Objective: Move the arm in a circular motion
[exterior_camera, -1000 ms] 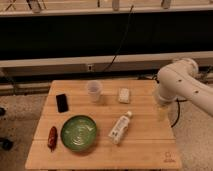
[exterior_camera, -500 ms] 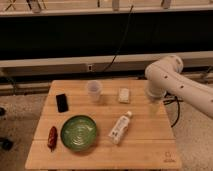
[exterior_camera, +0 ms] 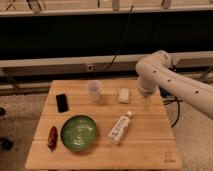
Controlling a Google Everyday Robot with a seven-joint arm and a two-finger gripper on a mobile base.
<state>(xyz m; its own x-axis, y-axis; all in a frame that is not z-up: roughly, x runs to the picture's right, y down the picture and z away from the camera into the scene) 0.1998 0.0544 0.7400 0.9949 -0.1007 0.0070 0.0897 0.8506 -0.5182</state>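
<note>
Camera view: the arm (exterior_camera: 172, 82) enters from the right edge, where its far end is cut off, so its base is out of sight. Its bulbous joint hangs over the back right part of the wooden table (exterior_camera: 150, 150). Below that joint the gripper (exterior_camera: 146, 103) points down at the tabletop just right of a small white block (exterior_camera: 124, 95). It shows only as a pale, blurred shape against the wood, and I cannot tell whether it is spread or closed, nor whether it touches the table. It holds nothing that can be made out.

A clear cup (exterior_camera: 93, 90) stands at the back middle, with a black phone (exterior_camera: 62, 102) lying to its left. A green bowl (exterior_camera: 78, 133) sits near the front left, and a small red thing (exterior_camera: 52, 138) beside it is too blurred to name. A white bottle (exterior_camera: 120, 128) lies on its side in the middle. A dark cable (exterior_camera: 123, 42) runs down the wall behind.

Compared with a second ago, the arm's joint has swung leftward, from beside the table's right edge to over the tabletop, nearer the white block. The things on the table lie as they did.
</note>
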